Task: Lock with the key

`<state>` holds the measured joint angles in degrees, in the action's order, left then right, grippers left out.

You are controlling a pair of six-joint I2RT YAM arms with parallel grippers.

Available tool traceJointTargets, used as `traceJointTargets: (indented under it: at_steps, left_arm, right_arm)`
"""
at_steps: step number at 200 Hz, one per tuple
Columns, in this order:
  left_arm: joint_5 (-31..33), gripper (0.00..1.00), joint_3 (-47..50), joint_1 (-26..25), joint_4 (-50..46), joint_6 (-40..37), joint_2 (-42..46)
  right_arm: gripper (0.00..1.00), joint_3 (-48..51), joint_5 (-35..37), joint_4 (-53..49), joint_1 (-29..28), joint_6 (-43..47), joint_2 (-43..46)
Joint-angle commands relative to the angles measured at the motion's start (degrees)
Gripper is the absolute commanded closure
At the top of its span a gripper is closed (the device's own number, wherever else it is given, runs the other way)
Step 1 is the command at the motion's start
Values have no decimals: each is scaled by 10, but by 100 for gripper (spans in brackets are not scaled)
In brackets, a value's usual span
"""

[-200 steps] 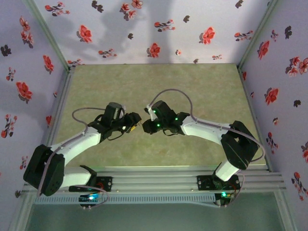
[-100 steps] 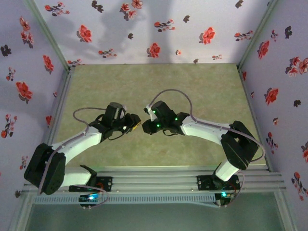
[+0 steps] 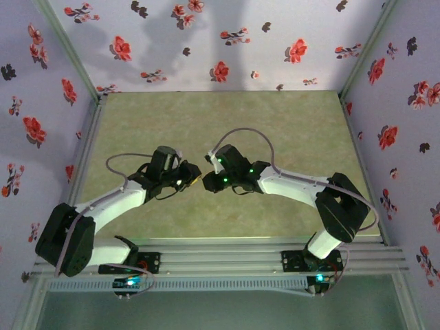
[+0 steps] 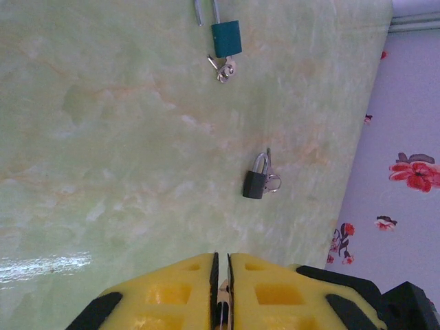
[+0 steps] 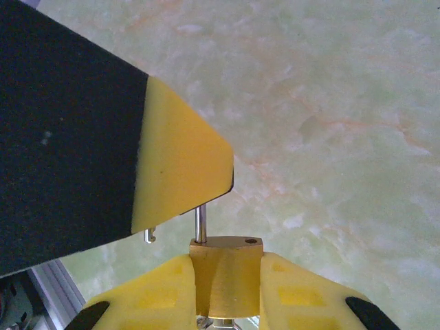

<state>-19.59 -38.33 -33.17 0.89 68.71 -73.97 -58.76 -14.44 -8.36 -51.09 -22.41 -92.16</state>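
Padlock [image 5: 223, 282] of brass, clamped between the right gripper [image 5: 225, 265] jaws above mid-table [image 5: 330, 103], shackle [image 5: 199, 223] upward. Left gripper [image 4: 221, 265] jaws are pinched nearly together on the shackle. Both arms bend inward, wrists facing each other.

The table [image 3: 206, 117] is pale green, marbled with cream and tan veins. The walls [image 3: 172, 41] are lilac, strewn with red flowers and smaller dark ones. The arms [image 3: 110, 203] are white with black joints and small green lights. The left end effector [image 4: 221, 260] and the right end effector [image 5: 227, 258] have yellow pads on black. The brass padlock [image 5: 225, 275] is golden with a silver shackle [image 5: 200, 225]. The teal padlock [image 4: 226, 38] and the black padlock [image 4: 254, 184] have silver shackles and keys.
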Motion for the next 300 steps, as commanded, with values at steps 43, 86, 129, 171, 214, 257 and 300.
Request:
traceJointTargets:
  at_steps: [43, 86, 129, 171, 214, 257, 300]
  left_arm:
    - [-8, 89, -12, -5, 14, 3, -4]
    - [-9, 100, -12, -5, 14, 1, -4]
    - [-8, 100, -10, -5, 17, 1, -3]
    - [-7, 100, -6, -5, 19, 3, -1]
    - [-6, 100, -6, -5, 19, 2, 0]
    - [-6, 100, -5, -5, 20, 0, 0]
    - [-6, 100, -6, -5, 18, -1, 1]
  right_arm:
    - [100, -4, -8, 4, -5, 17, -4]
    - [100, -5, -9, 4, -6, 17, -3]
    - [100, -6, -9, 3, -6, 18, -3]
    - [94, -7, -14, -1, -6, 20, -4]
    - [83, -7, -15, -2, -6, 22, -4]
    - [72, -7, -15, -5, -6, 24, -3]
    - [66, -7, -15, -6, -6, 25, -1]
